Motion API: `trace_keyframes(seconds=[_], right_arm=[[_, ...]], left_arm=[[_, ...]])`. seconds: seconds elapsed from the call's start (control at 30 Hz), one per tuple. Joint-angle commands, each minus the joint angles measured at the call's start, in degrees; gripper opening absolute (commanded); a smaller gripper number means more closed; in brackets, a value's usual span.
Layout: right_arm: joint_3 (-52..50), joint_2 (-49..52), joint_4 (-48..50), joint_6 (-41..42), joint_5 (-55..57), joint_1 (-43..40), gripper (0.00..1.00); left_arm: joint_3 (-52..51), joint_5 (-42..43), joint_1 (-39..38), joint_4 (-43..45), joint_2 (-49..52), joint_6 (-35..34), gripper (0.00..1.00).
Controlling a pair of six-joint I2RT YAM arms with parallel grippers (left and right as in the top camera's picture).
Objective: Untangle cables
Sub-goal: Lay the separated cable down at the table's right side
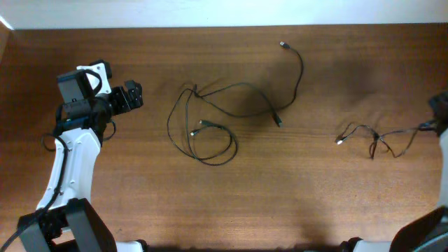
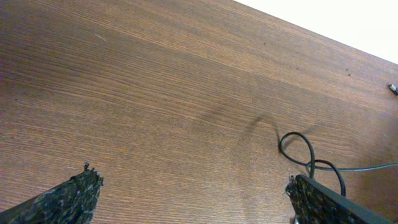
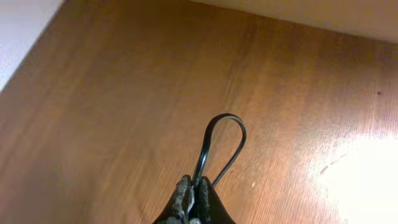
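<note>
Several thin black cables (image 1: 210, 126) lie tangled in loops at the table's middle, one running up to a plug (image 1: 284, 45) at the back. My left gripper (image 1: 141, 96) is to their left, apart from them and open; in the left wrist view its gripper (image 2: 189, 186) holds nothing, and a cable loop (image 2: 298, 149) lies just beyond the right fingertip (image 2: 305, 190). A separate crumpled cable (image 1: 378, 136) lies at the right and leads to my right gripper (image 1: 435, 124) at the frame's edge. In the right wrist view that gripper (image 3: 194, 186) is shut on a raised cable loop (image 3: 224, 134).
The wooden table (image 1: 315, 203) ends at a pale wall along the back. A small plug (image 2: 392, 88) lies near the table's far edge in the left wrist view. The left arm's white base link (image 1: 70, 161) stands at the front left.
</note>
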Motion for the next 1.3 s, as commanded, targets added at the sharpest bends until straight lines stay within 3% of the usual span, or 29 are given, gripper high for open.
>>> trace_keyframes(seconds=[0.0, 0.27, 0.53, 0.57, 0.67, 0.73, 0.77, 1.03, 1.27], right_arm=[[0.44, 2.82, 2.19, 0.44, -0.81, -5.49, 0.04], [0.44, 8.46, 9.94, -0.11, -0.98, -16.50, 0.04], [0.44, 13.51, 16.13, -3.23, -1.38, -20.39, 0.06], [0.44, 13.86, 16.59, -3.21, -1.40, -20.63, 0.13], [0.44, 14.38, 17.16, -3.21, -1.40, -21.11, 0.47], [0.44, 14.38, 17.07, -3.26, -1.46, -21.14, 0.92], [0.44, 14.38, 17.03, -3.80, -1.77, -21.14, 0.99], [0.44, 13.57, 14.27, -7.23, -11.04, -21.14, 0.99], [0.46, 6.91, 12.17, -14.86, -38.18, -19.19, 0.99]], left_arm=[[0.15, -0.13, 0.31, 0.11, -1.09, -0.33, 0.99], [0.15, -0.13, 0.31, 0.11, -1.09, -0.33, 0.99], [0.15, -0.13, 0.31, 0.11, -1.09, -0.33, 0.99], [0.15, -0.13, 0.31, 0.13, -1.09, -0.33, 0.99], [0.15, -0.13, 0.31, 0.11, -1.09, -0.33, 0.99], [0.15, -0.13, 0.31, 0.13, -1.09, -0.33, 0.99], [0.15, -0.13, 0.31, 0.13, -1.09, -0.33, 0.99], [0.15, -0.13, 0.31, 0.11, -1.09, -0.33, 0.99], [0.15, -0.13, 0.31, 0.13, -1.09, -0.33, 0.99]])
